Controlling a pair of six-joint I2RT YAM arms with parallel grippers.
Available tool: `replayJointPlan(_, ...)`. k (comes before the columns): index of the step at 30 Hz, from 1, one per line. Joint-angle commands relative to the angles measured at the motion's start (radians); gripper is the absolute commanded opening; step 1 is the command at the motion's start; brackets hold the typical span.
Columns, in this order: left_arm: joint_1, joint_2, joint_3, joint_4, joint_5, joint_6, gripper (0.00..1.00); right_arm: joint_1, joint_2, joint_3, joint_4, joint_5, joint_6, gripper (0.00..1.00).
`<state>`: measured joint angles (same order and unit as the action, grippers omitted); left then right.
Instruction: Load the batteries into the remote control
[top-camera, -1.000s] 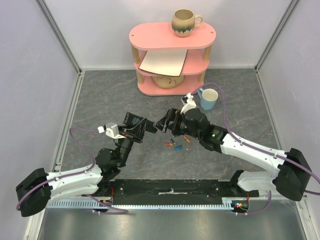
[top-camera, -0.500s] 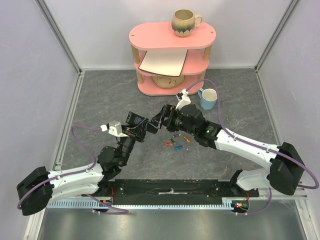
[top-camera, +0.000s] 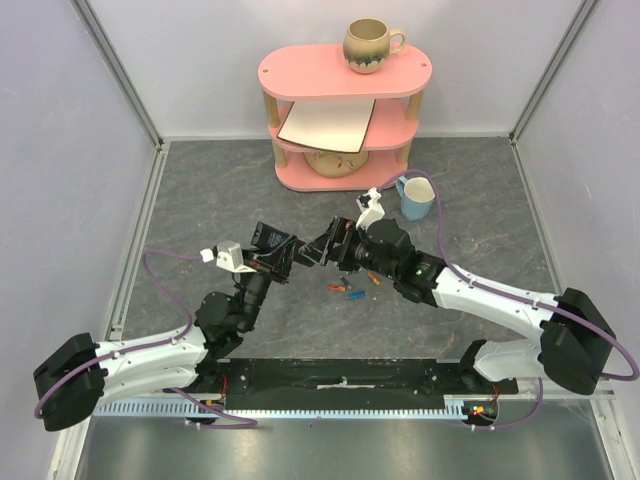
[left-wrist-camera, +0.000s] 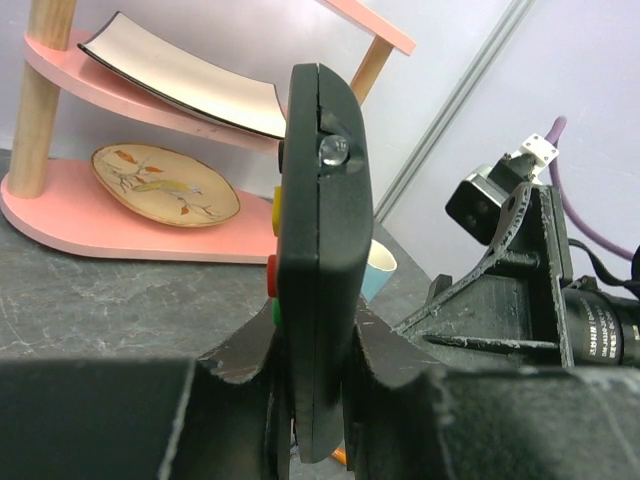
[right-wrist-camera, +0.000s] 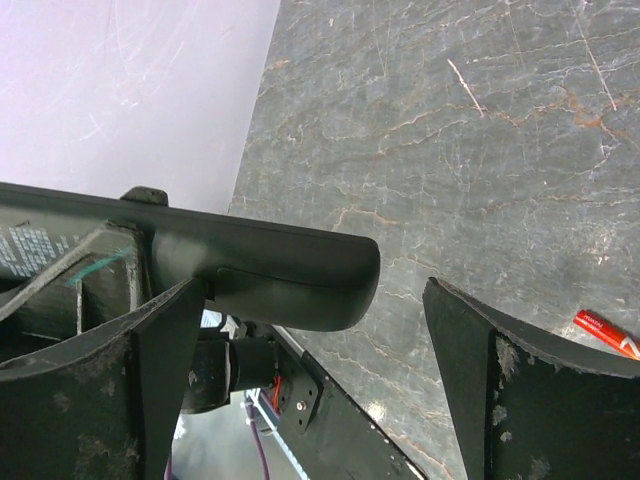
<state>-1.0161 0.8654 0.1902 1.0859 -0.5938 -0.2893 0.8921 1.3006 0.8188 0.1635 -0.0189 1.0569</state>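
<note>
My left gripper (left-wrist-camera: 315, 345) is shut on the remote control (left-wrist-camera: 318, 250), a slim black slab held upright and edge-on, with coloured buttons along its left side. In the top view the left gripper (top-camera: 287, 256) holds the remote control (top-camera: 304, 254) above the table, pointed at my right gripper (top-camera: 325, 248). The right gripper (right-wrist-camera: 310, 330) stands open. The rounded end of the remote control (right-wrist-camera: 260, 270) lies between its jaws, close to the right finger. Several small batteries (top-camera: 350, 288) lie on the table under the right wrist. A red-orange battery (right-wrist-camera: 605, 333) shows by the right finger.
A pink three-tier shelf (top-camera: 340, 110) stands at the back, with a brown mug (top-camera: 370, 45) on top, a white plate (top-camera: 325, 125) in the middle and a painted dish (left-wrist-camera: 165, 183) on the bottom tier. A blue cup (top-camera: 418, 197) stands right of it. Grey walls enclose the table.
My right gripper has moved left onto the end of the remote control and stayed open. The left arm has barely moved and keeps its grip.
</note>
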Motion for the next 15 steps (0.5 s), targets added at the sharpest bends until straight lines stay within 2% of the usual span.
replayJointPlan(1,-0.006,-0.016,0.054,0.063,-0.014,-0.082,0.02,0.001,-0.046,-0.047,0.074,-0.018,0.011,0.98)
replayJointPlan(10,-0.004,-0.022,0.049,0.052,-0.005,-0.18,0.02,-0.005,-0.077,-0.112,0.231,-0.064,0.057,0.98)
replayJointPlan(15,-0.006,-0.019,0.051,0.049,0.005,-0.192,0.02,-0.005,-0.083,-0.107,0.232,-0.049,0.068,0.96)
